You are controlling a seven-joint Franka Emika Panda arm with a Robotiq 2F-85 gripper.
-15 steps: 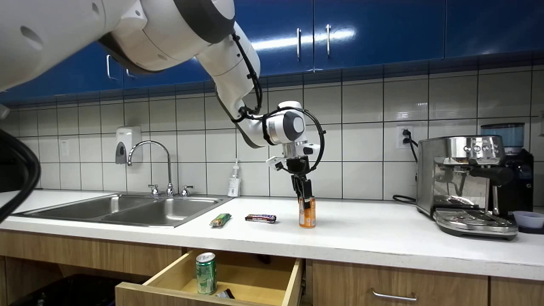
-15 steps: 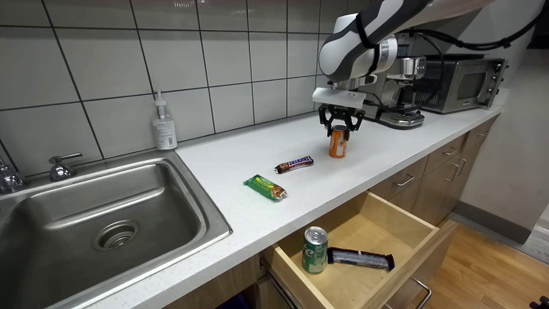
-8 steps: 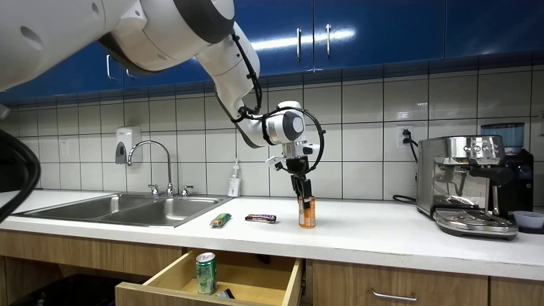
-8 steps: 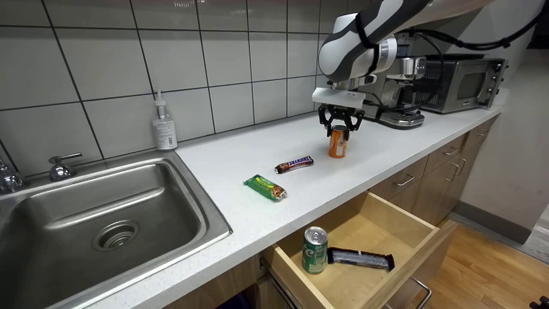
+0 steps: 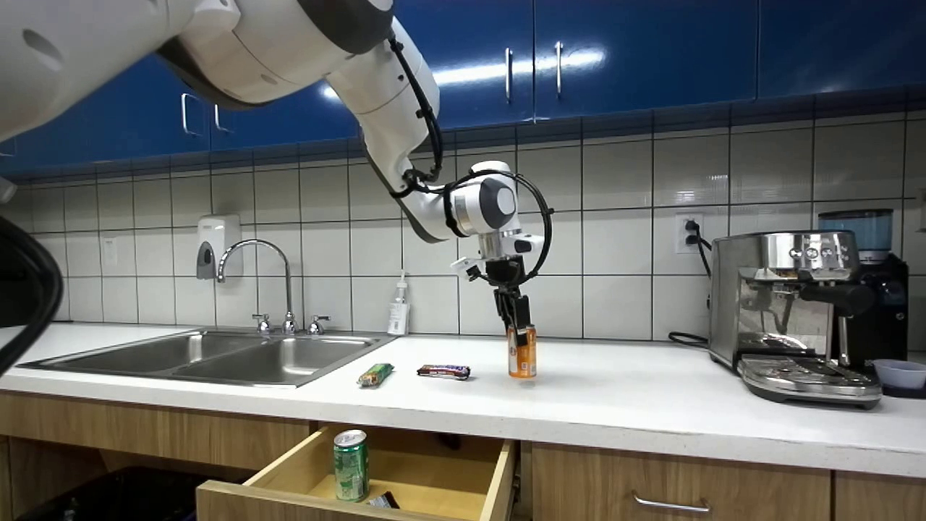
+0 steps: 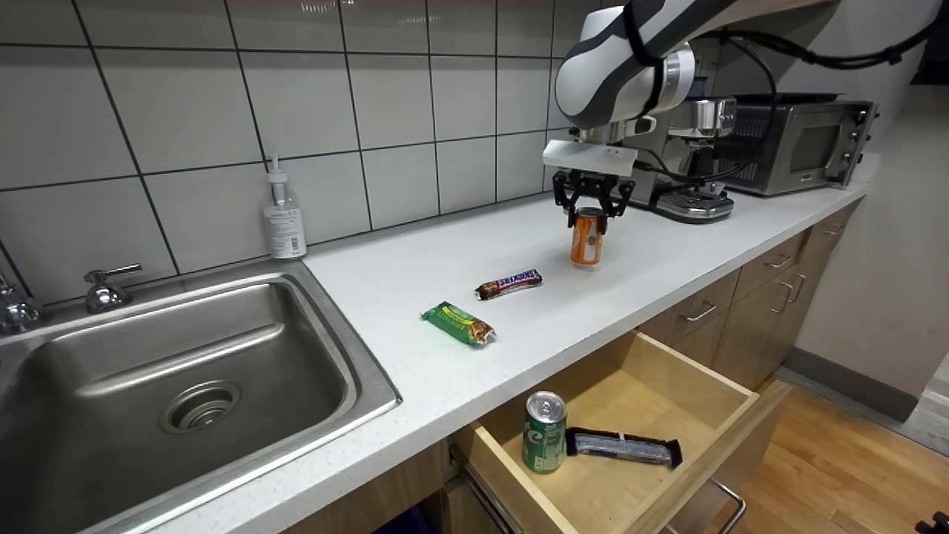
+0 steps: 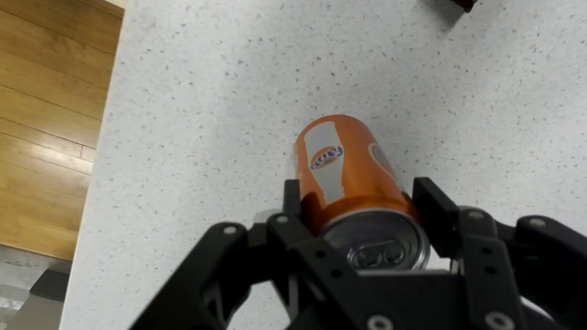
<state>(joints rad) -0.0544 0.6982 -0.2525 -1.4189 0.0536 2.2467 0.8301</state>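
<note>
Orange cylindrical metal can (image 7: 351, 172) is clamped about upright in the black two-fingered hand (image 6: 587, 224), just above the white speckled table (image 6: 415, 259), well apart from the stainless-steel sink (image 6: 133, 371). Nearer the sink: brown-wrapped Snickers bar (image 6: 509, 284), then green-wrapped bar (image 6: 458, 324) closest to it, both lying flat. Open pale-wood drawer (image 6: 608, 404) just past the sink's end holds an upright green metal can (image 6: 545, 437) and a black-and-silver wrapped bar (image 6: 624, 447). Silver espresso machine (image 5: 792, 318) stands farther from the sink than the hand.
</note>
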